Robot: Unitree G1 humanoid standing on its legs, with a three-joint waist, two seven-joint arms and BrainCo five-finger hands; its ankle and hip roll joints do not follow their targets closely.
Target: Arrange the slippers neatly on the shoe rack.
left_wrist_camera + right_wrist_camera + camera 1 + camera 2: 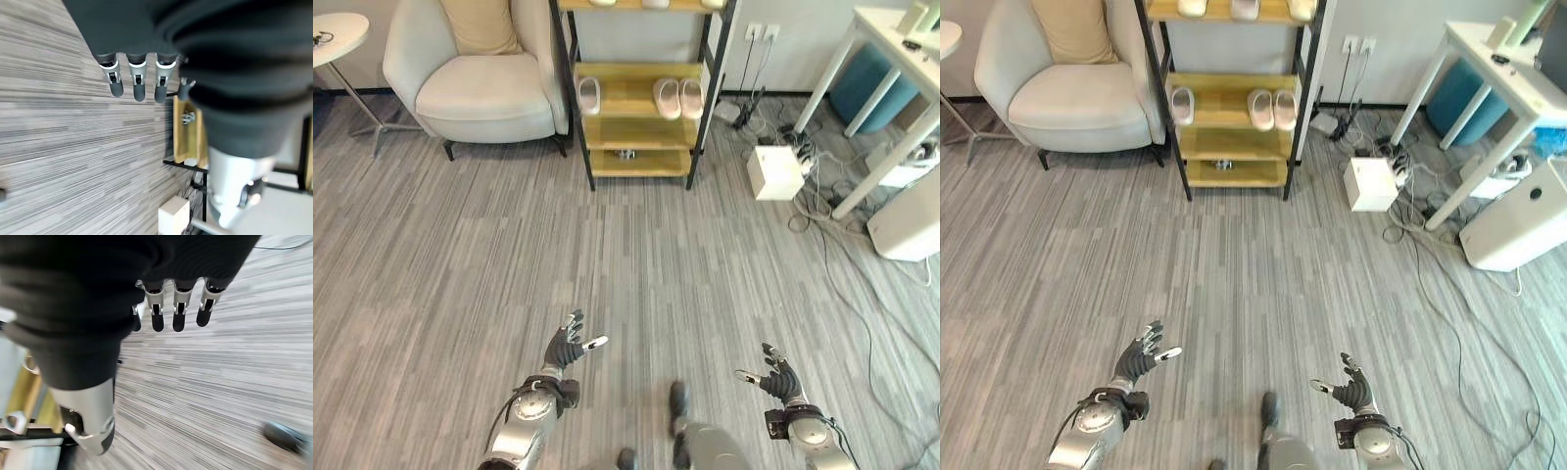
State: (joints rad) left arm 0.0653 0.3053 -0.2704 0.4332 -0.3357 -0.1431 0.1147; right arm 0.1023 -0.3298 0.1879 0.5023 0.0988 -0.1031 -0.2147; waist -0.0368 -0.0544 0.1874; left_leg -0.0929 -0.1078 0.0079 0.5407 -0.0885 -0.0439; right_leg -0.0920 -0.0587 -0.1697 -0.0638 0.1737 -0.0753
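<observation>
Left to right. Far left, an armchair (480, 78), not part of the job. Next, the shoe rack (641, 103), well apart from both hands across bare floor (607, 255). On the middle shelf, a single slipper (589, 94) at the left end and a pair of slippers (678, 97) side by side towards the right; more pale slippers (1245, 8) on the top shelf. Nearer, the left hand (570, 343) high over the floor, fingers straight and spread, holding nothing. Further right, the right hand (775, 376) the same, open and empty.

Probably an approach step: best to close the distance squarely to the rack first, keeping clear of the cables (842, 245) at the right. Then to reach for the lone slipper, with fingers kept wide until around it.
</observation>
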